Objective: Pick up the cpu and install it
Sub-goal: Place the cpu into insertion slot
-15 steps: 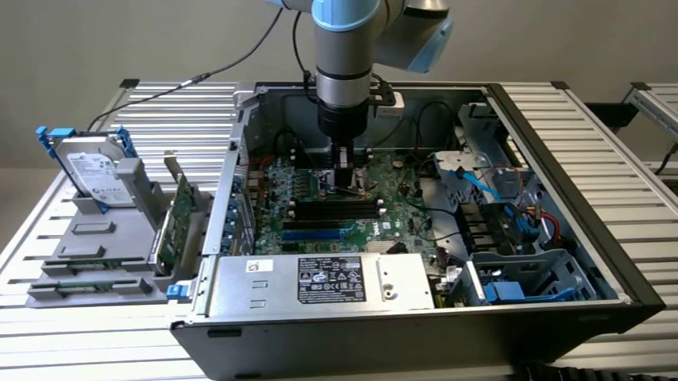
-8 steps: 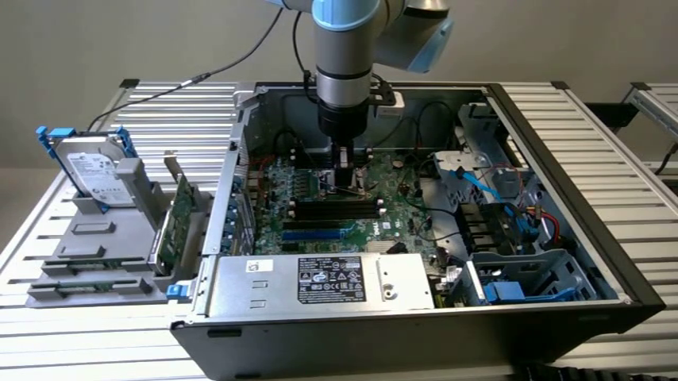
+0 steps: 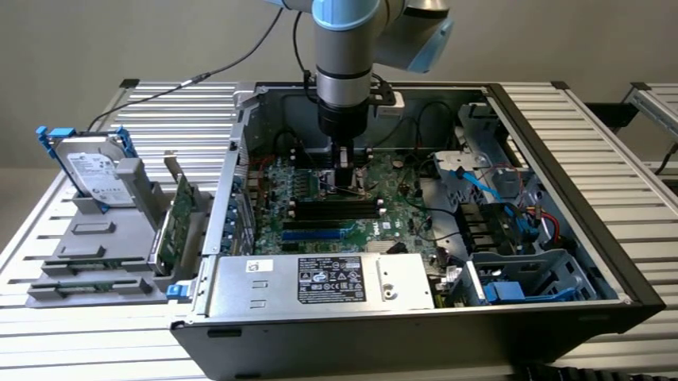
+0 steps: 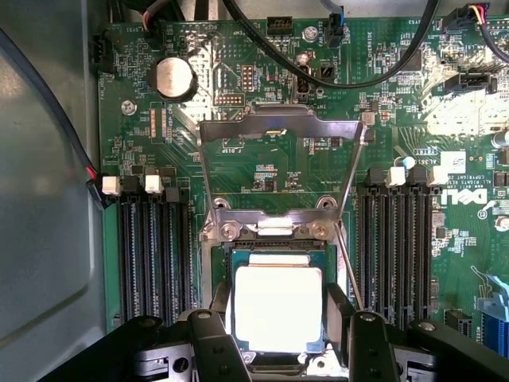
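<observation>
The cpu (image 4: 277, 306), a small square chip with a bright silvery top, lies level in the socket (image 4: 274, 232) on the green motherboard. My gripper (image 4: 278, 302) straddles it, and the black fingers (image 4: 339, 309) press against two opposite edges of the chip. The socket's metal load plate (image 4: 278, 127) stands swung up and open just beyond the chip. In the exterior view my gripper (image 3: 345, 181) reaches straight down into the open computer case (image 3: 246, 111), low over the middle of the board.
Black memory slots (image 4: 155, 247) (image 4: 402, 247) run along both sides of the socket. Black cables (image 4: 318, 76) cross the board past the load plate. A hard drive (image 3: 94, 171) with blue brackets stands outside the case at the exterior view's left. The power supply (image 3: 317, 282) fills the case's near side.
</observation>
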`<state>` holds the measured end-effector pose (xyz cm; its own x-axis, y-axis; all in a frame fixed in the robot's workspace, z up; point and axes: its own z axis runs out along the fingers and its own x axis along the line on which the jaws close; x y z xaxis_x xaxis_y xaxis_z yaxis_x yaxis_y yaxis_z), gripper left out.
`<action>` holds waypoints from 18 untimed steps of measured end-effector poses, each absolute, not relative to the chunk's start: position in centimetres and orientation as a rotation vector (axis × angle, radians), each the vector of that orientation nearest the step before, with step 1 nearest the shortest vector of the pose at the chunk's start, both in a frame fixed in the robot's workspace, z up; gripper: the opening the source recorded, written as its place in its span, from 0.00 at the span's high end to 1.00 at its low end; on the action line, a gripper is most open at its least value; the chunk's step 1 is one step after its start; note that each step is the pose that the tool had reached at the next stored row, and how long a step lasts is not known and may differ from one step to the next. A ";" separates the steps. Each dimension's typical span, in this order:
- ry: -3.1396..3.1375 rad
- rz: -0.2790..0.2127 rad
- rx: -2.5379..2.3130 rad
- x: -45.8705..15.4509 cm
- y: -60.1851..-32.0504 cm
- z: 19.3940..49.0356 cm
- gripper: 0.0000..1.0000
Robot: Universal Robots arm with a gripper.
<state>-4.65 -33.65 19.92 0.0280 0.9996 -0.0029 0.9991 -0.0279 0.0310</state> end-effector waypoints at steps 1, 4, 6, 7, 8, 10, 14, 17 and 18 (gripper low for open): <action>2.173 0.030 2.235 -4.7 -33.6 19.9 0.45; 2.172 0.029 2.234 -4.7 -33.6 19.9 0.45; 2.172 0.028 2.233 -4.7 -33.6 19.9 0.45; 2.172 0.027 2.233 -4.7 -33.6 19.9 0.45; 2.172 0.026 2.233 -4.7 -33.6 19.9 0.45; 2.171 0.025 2.232 -4.7 -33.6 19.9 0.45; 2.171 0.023 2.230 -4.7 -33.6 19.8 0.45; 2.170 0.021 2.230 -4.7 -33.6 19.8 0.45; 2.170 0.021 2.229 -4.7 -33.5 19.8 0.45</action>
<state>-4.66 -33.54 19.80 0.0271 0.9996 -0.0115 0.9992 -0.0268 0.0313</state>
